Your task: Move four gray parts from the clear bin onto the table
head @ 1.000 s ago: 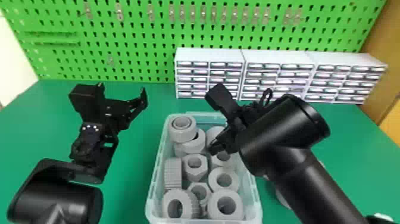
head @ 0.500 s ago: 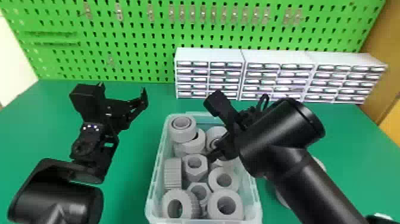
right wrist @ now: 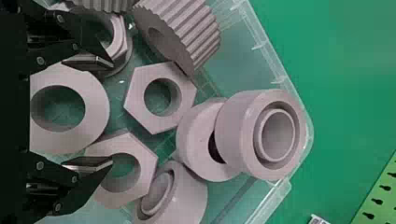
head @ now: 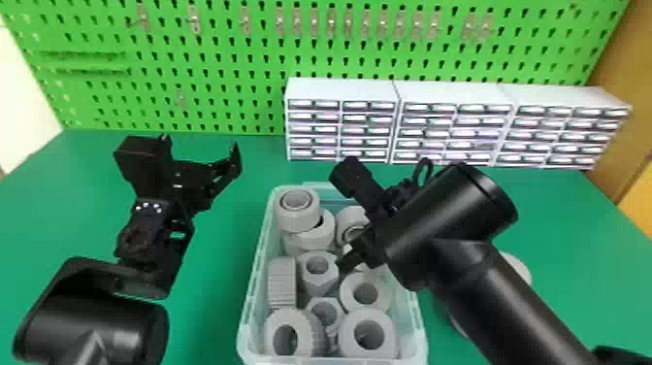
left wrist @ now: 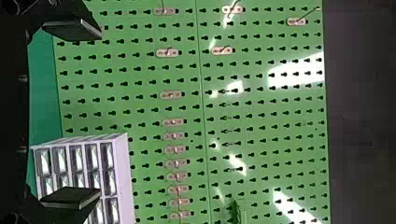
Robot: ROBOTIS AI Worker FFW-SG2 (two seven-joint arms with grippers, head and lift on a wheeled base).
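Black and empty, its fingers wide apart, the left gripper (head: 200, 144) hangs left of the clear bin (head: 253, 286) holding the gray parts (head: 315, 282), with the right gripper (head: 355, 257) over its right side, fingers half open around nothing.

My feed showed a green pegboard (head: 233, 82) dotted with small metal fittings (head: 194, 22), three white drawer units (head: 451, 94) side by side before it, a pale wall (head: 13, 107) left, brown panelling (head: 623, 97) right. Light glared off the board.
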